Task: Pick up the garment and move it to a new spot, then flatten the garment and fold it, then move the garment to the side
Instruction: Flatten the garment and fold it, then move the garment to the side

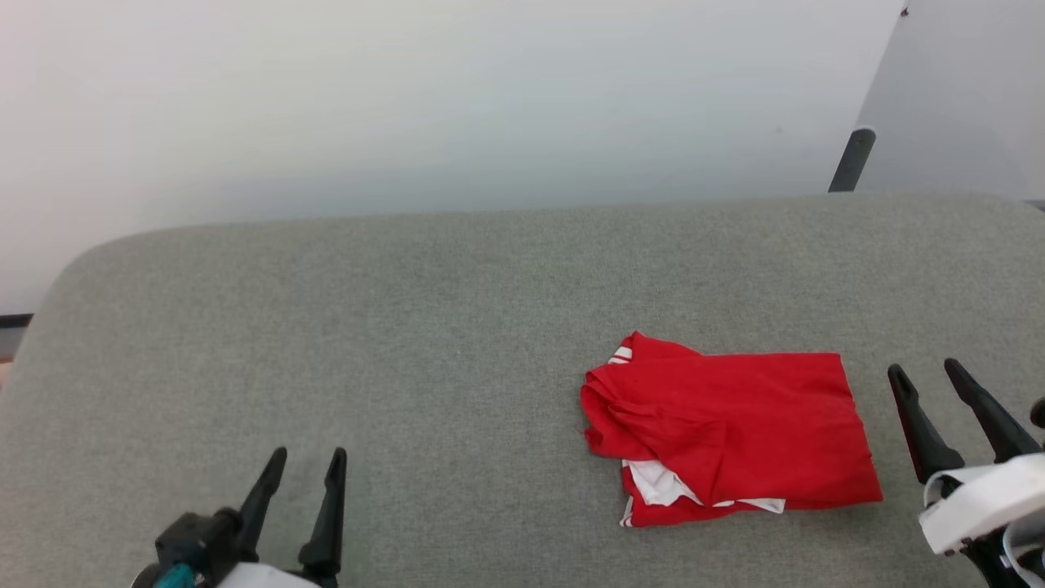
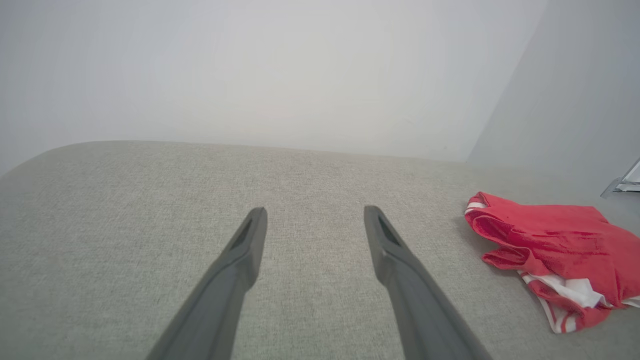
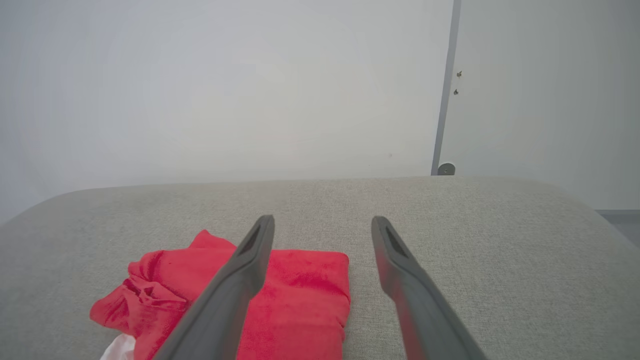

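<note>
The garment [image 1: 727,429], a bright red T-shirt with white sleeve cloth and striped trim peeking out at its near edge, lies folded into a rough rectangle on the grey cushion, right of centre. It also lies at the right edge of the left wrist view [image 2: 555,245] and at the lower left of the right wrist view [image 3: 295,300]. My right gripper [image 1: 927,371] stands open just right of the garment, apart from it, with nothing between its fingers. Far to the garment's left, my left gripper [image 1: 310,457] is open and empty over bare cushion.
The grey fabric cushion [image 1: 326,343] spans the whole width, with a rounded far edge against a pale wall [image 1: 408,98]. A dark post [image 1: 851,159] rises behind the cushion's far right, beside a wall corner.
</note>
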Available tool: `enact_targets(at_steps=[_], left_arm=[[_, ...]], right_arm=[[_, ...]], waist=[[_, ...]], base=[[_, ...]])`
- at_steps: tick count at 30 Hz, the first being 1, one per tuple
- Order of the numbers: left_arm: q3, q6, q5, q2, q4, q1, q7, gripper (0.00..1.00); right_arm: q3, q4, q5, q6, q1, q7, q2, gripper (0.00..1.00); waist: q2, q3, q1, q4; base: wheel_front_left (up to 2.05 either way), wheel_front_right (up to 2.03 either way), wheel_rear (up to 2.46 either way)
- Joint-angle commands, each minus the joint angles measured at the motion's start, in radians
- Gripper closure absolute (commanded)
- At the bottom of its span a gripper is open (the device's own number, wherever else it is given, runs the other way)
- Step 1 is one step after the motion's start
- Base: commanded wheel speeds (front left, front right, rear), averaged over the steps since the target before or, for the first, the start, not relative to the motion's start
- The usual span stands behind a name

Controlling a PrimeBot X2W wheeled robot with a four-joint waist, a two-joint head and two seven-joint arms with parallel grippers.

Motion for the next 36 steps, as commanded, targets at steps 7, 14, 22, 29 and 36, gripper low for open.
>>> enact_targets(at_steps=[7,14,22,29,36], left_arm=[[0.025,-0.002,0.023,-0.011,-0.034,0.07,0.001,0.0],[0.057,-0.002,0.04,-0.019,-0.079,0.131,0.001,0.0],[0.084,-0.001,0.069,-0.04,-0.128,0.19,0.001,0.0],[0.089,-0.001,0.081,-0.052,-0.14,0.188,0.001,0.0],[0.086,-0.001,0.087,-0.06,-0.14,0.177,0.001,0.0]], right_arm=[[-0.109,-0.085,-0.041,-0.001,0.103,-0.009,0.042,0.0],[-0.209,-0.201,-0.104,-0.001,0.203,0.041,0.1,0.0],[-0.29,-0.31,-0.146,-0.001,0.291,0.108,0.159,0.0],[-0.316,-0.353,-0.164,-0.001,0.311,0.142,0.186,0.0],[-0.322,-0.368,-0.168,-0.001,0.305,0.166,0.198,0.0]], waist=[[0.0,-0.029,0.0,0.019],[0.0,-0.035,0.0,0.038],[0.0,-0.034,0.0,0.054],[0.0,-0.03,0.0,0.057],[0.0,-0.023,0.0,0.054]], base=[[0.0,0.0,0.0],[0.0,0.0,0.0],[0.0,0.0,0.0],[0.0,0.0,0.0],[0.0,0.0,0.0]])
